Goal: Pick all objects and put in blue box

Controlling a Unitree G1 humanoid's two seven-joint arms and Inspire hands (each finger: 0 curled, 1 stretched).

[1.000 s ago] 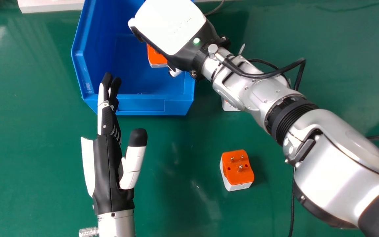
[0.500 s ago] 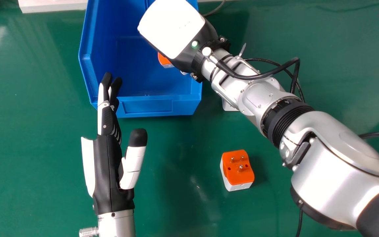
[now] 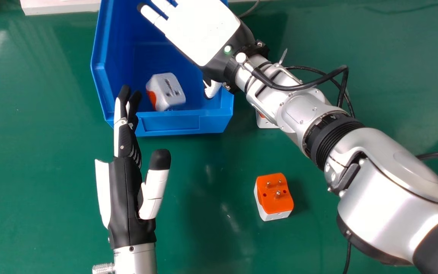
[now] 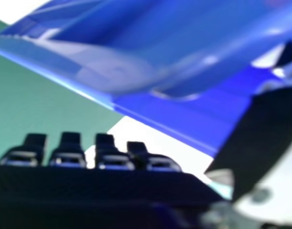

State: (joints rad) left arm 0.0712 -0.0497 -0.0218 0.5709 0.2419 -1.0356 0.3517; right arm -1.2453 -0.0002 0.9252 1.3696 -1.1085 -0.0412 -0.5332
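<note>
Release step, as judged. The right hand [image 3: 205, 32] is held over the blue box [image 3: 171, 122], fingers extended, nothing grasped. Inside, close to the near wall, a white-and-orange adapter [image 3: 167, 90] is seen, socket face upward; whether it is fully settled cannot be told.

Two more are left to be collected. An orange-topped adapter [image 3: 274, 194] is found on the green table [image 3: 51, 190], pins up, in front of the box and to its right. A partly hidden adapter [image 3: 266, 122] is noted just beside the box, half covered by the right arm [image 3: 298, 108]. The left hand [image 3: 125, 194] is seen at the box's near left corner, opened out and unloaded.

Next move, as judged: the right hand to be kept at the box and used to push the adapter inside. For the pins-up one, the sides are best gripped.
</note>
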